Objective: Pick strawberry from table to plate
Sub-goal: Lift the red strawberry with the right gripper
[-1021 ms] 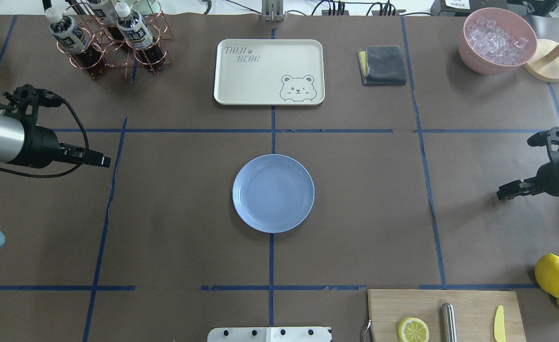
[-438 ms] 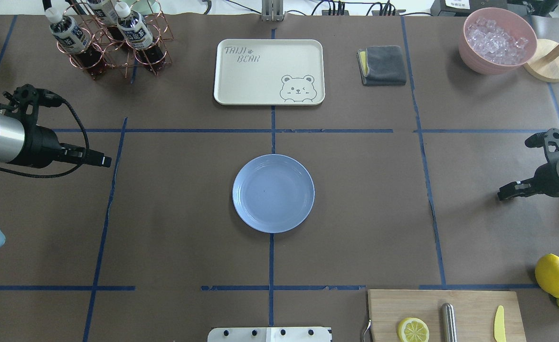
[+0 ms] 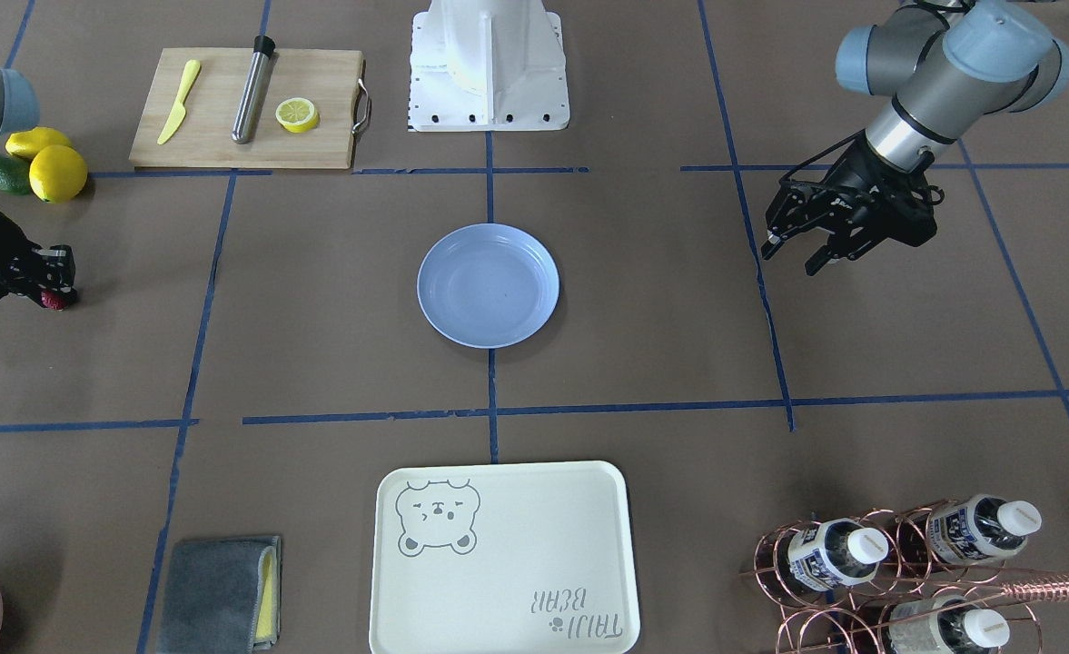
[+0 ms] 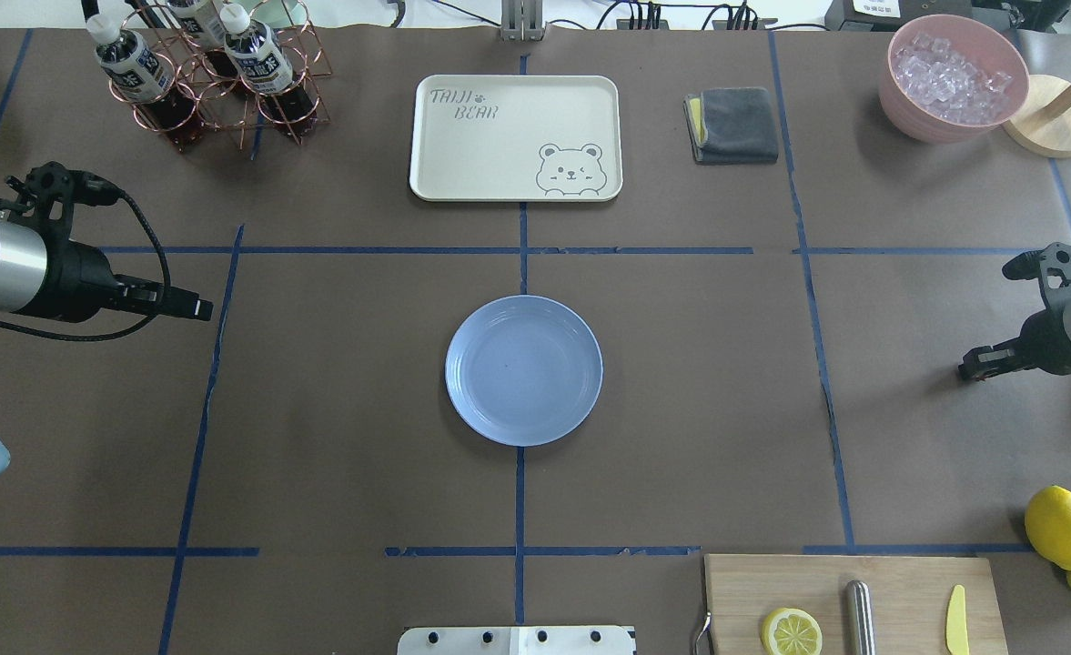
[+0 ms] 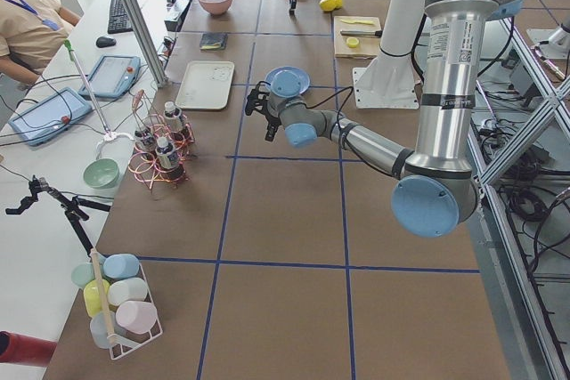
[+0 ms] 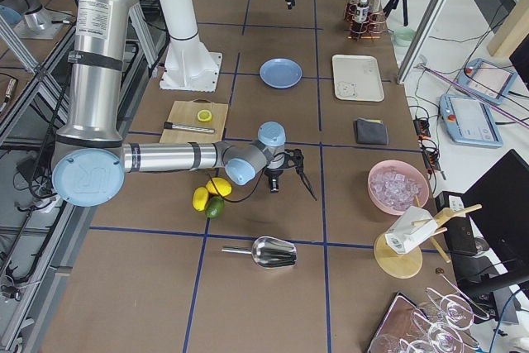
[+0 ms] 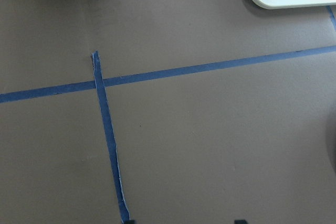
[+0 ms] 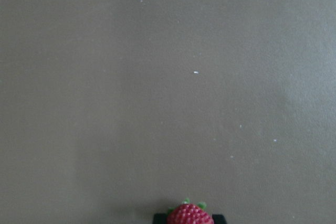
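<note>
The light blue plate (image 4: 524, 370) (image 3: 488, 285) lies with nothing on it at the middle of the brown paper table (image 4: 681, 409). The strawberry (image 3: 54, 300) (image 8: 189, 215), small and dark red with a green cap, sits between the fingertips of my right gripper (image 3: 51, 289) (image 4: 967, 371), far to the plate's right in the overhead view. That gripper is shut on the strawberry, low over the table. My left gripper (image 3: 796, 254) (image 4: 198, 307) hangs open with nothing in it, well left of the plate.
Two lemons (image 4: 1060, 526) and an avocado (image 3: 3, 173) lie near my right arm, beside a cutting board (image 4: 849, 600) with a half lemon. At the far side stand a cream bear tray (image 4: 515, 136), a bottle rack (image 4: 207, 73), a grey cloth (image 4: 732, 125) and a pink ice bowl (image 4: 954, 77).
My right gripper has drifted slightly to the right and its fingers look closer together. The left arm and the plate have not moved.
</note>
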You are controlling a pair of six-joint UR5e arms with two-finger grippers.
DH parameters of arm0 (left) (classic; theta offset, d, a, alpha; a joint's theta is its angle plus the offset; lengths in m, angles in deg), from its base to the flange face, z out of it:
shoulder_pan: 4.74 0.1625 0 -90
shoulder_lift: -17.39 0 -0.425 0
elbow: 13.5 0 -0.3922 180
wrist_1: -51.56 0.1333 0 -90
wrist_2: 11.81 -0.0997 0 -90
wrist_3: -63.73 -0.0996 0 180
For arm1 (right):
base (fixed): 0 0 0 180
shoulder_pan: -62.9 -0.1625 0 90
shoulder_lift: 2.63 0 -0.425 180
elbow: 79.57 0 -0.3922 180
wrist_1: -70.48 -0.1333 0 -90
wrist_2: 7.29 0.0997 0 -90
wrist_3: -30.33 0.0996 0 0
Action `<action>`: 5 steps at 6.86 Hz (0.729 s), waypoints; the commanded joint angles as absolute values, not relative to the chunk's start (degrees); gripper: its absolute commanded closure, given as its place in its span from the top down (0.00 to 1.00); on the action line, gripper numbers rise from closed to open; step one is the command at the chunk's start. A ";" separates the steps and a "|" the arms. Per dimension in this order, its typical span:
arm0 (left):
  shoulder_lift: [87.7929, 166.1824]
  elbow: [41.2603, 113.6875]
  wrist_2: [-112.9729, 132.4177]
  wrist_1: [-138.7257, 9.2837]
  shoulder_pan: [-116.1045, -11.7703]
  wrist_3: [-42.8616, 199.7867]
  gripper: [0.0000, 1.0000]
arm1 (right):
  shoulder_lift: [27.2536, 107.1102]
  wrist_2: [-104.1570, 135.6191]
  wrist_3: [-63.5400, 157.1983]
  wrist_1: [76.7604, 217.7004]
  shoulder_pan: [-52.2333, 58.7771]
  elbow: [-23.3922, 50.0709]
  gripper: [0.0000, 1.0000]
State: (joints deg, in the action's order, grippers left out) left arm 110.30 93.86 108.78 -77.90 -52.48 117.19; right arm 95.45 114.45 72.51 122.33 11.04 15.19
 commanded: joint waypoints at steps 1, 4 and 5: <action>110.12 93.99 108.78 -77.99 -52.55 117.08 0.70 | 94.85 114.52 72.52 122.34 10.87 17.44 0.00; 104.35 94.43 108.86 -78.26 -56.66 103.79 0.70 | 89.08 114.44 89.65 123.48 14.96 24.48 0.00; 101.88 94.35 108.95 -78.26 -58.25 98.15 0.70 | 85.56 113.48 94.79 123.48 17.79 25.02 0.00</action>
